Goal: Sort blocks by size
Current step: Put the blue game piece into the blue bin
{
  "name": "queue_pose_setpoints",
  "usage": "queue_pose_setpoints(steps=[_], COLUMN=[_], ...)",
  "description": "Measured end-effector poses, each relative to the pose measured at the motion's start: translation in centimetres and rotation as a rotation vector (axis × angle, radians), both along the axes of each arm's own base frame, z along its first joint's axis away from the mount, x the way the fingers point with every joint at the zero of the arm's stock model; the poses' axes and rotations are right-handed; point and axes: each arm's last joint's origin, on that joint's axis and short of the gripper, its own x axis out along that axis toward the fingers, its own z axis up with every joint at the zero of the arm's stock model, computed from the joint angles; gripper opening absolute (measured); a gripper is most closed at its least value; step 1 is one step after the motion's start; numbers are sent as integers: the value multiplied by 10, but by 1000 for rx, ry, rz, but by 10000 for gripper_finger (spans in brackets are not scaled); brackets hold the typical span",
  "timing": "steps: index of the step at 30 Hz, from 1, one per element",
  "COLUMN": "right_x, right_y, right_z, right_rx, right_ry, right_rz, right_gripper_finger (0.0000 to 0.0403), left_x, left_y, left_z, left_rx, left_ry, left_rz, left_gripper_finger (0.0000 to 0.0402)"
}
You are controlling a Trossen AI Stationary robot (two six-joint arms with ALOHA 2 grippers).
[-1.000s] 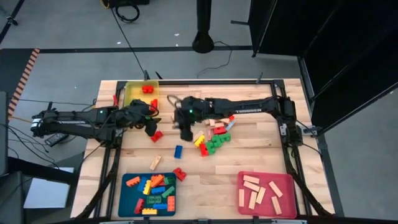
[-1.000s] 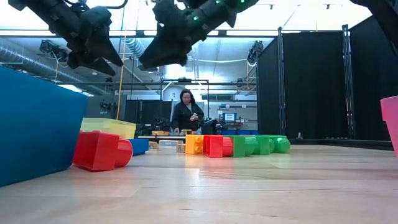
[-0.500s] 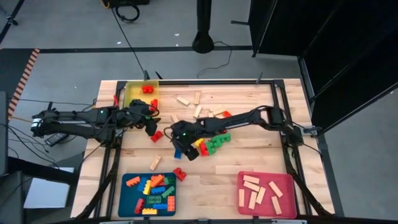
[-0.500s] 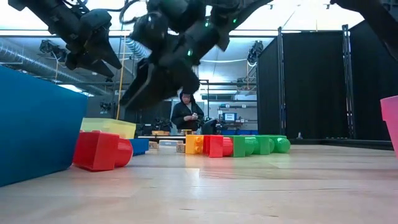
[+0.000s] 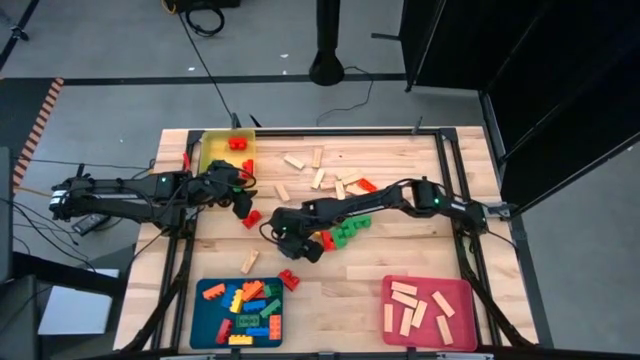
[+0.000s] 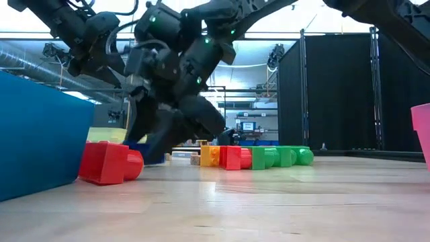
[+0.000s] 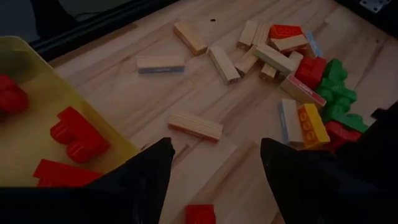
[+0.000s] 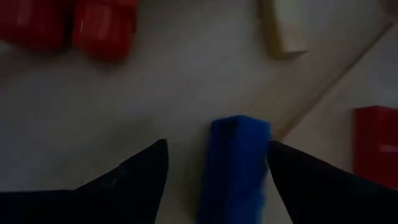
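Note:
A blue brick lies flat on the table between the fingers of my right gripper, which is open, low over the table and slanting down. The brick lies nearer one finger. My left gripper hangs open above the table beside the yellow tray. A red brick lies below it. A pile of red, green, yellow and orange bricks sits just right of my right gripper. Pale wooden bars lie scattered behind that pile. My right gripper has one finger right beside the blue brick's long side; whether it touches, I cannot tell. The other finger stands apart from the brick. The fingers run along the brick, which lies on the table.
The yellow tray holds red bricks. A blue tray at the near left holds several coloured bricks, and a pink tray at the near right holds wooden bars. A red brick and a wooden bar lie loose near the blue tray.
My right gripper has come down and toward the table's near edge, a little leftward, rolling about its own axis as it sank. It now stands low around the blue brick. The blue brick has stayed where it was.

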Motion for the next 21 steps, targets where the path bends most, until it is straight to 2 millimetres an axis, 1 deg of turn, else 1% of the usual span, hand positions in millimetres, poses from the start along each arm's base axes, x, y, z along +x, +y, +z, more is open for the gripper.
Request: queue_pose_setpoints(steps=[4,7,10,13,14,17,21], right_x=[-1,-1,-2,-5,-6,-8,-7], right_y=[0,-2,-3,-5,-6,-8,-8], right_z=[-3,-2,-3,-3,-2,-2,-2], right_rx=[-2,-10,-38,3,29,76,114], right_ry=[20,20,40,81,98,132,137], right_rz=[6,-38,-82,-117,-129,-176,-255], right_gripper_finger=[276,259,214,155,140,139,139], left_x=[0,0,0,0,0,0,0], left_y=[0,0,1,1,1,1,1], left_z=[0,0,0,0,0,0,0], left_rx=[-3,1,10,20,21,19,12], left_ry=[-1,-3,-2,-2,-2,-5,-11], left_rz=[2,10,21,32,33,39,50], left_gripper_finger=[253,253,253,253,253,253,253])
